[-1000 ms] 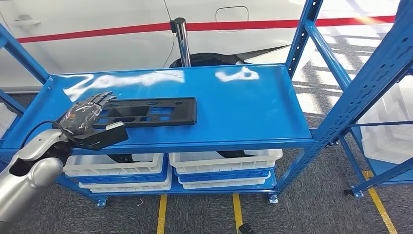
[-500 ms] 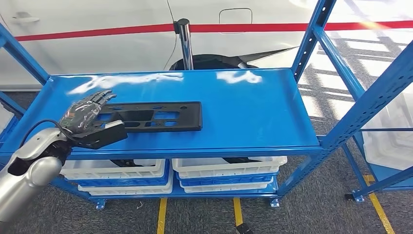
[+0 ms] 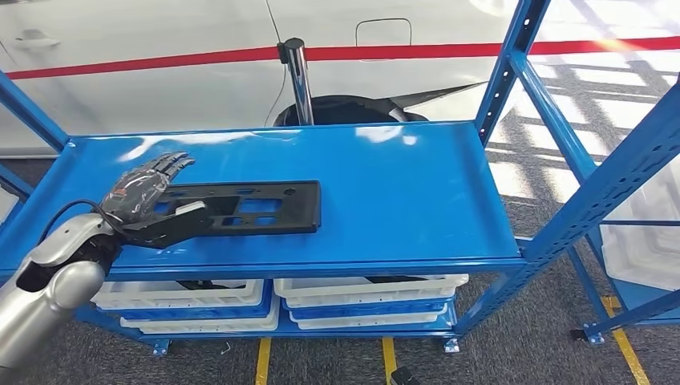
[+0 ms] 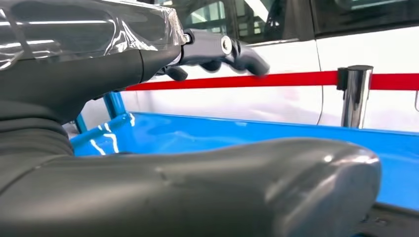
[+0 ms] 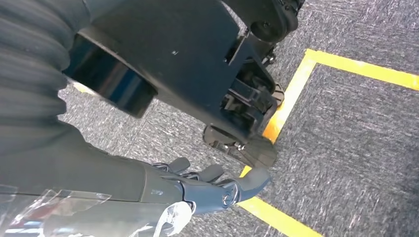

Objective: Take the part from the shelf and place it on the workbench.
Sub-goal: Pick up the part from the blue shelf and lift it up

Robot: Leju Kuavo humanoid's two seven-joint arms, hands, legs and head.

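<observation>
Black flat part (image 3: 240, 207) lies on the top level of the blue shelf (image 3: 401, 192), w/ its long side roughly parallel to the shelf's front edge, toward the shelf's left half. Part has several cutouts thru which blue shows.

Left hand (image 3: 144, 200) is at the part's left end: fingers (image 3: 164, 167) stretched out over the end, thumb (image 3: 172, 226) on the near side by the part's front edge. Fingers are apart, not clamped. Can't tell if they touch the part or just hover over it (the hand covers the contact area). Left wrist view: thumb (image 4: 197, 192) big in the foreground, fingers (image 4: 222, 49) extended above it w/ a gap between, blue shelf surface beyond.

Right hand (image 5: 197, 192) hangs down over grey carpet (image 5: 356, 138) w/ a yellow floor line (image 5: 296, 89). Its fingers are loosely extended and slightly curled, holding nothing.

Under the shelf's top level: white bins (image 3: 369, 293) stacked on the lower level. Behind the shelf: chrome post (image 3: 298, 76) w/ red belt (image 3: 449, 51), and a white car body (image 3: 160, 88). Another blue rack (image 3: 609, 176) stands to the shelf's right.
</observation>
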